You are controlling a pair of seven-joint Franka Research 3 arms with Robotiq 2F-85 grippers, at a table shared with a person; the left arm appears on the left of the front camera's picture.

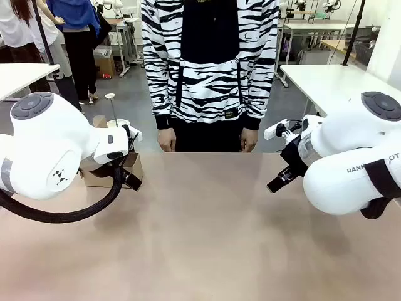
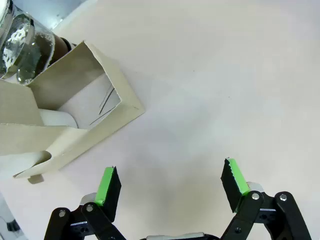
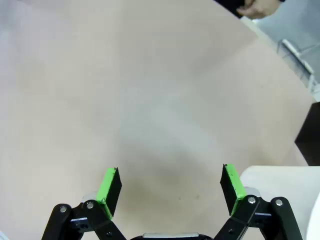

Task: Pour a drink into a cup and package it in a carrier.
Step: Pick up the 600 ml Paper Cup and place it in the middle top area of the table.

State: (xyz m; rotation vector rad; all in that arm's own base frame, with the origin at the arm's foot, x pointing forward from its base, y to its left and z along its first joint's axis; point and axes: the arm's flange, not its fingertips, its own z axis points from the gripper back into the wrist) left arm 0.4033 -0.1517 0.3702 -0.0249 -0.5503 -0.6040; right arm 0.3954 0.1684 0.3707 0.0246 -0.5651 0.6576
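The carrier point(image 1: 106, 174), brown cardboard, stands at the table's left edge behind my left arm. In the left wrist view the carrier point(image 2: 95, 95) lies up and to the left of my left gripper point(image 2: 171, 182), which is open and holds nothing. A clear glass pitcher point(image 2: 22, 47) stands behind it, with a bit of the dark drink point(image 2: 61, 46) showing. A white curved surface point(image 2: 56, 118) inside the carrier's opening looks like the cup. My left gripper point(image 1: 130, 177) hangs beside the carrier. My right gripper point(image 1: 283, 177) point(image 3: 170, 182) stands open above bare table at the right.
A person in a striped top point(image 1: 210, 69) stands at the far side, both hands point(image 1: 167, 141) hanging at the table's edge; one hand point(image 3: 257, 9) shows in the right wrist view. The tan table point(image 1: 207, 232) stretches bare between my arms.
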